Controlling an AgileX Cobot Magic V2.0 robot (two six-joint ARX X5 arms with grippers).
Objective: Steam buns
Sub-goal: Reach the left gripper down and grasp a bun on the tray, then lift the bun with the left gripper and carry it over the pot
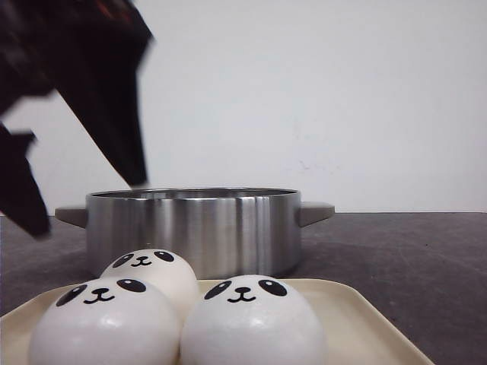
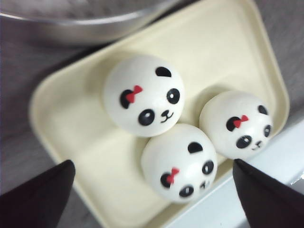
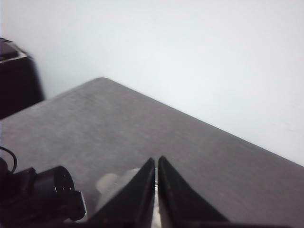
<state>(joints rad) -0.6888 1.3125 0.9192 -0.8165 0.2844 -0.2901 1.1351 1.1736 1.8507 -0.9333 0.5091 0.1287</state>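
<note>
Plain white wall (image 1: 342, 91) behind the work area, unmarked apart from faint scuffs. Dark grey matte table (image 1: 411, 258) runs back to meet the wall. Lighting even and diffuse, soft shadows. Dark object at table's far corner (image 3: 16, 78), unidentifiable.

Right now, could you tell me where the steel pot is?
In the front view, the round brushed-steel pot stands centre-left on the grey table, directly behind the cream tray holding panda buns.

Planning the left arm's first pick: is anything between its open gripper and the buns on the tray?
Nothing visible. The left gripper hangs open above the tray, and the three buns lie uncovered beneath it, touching one another, with the pot behind.
</note>
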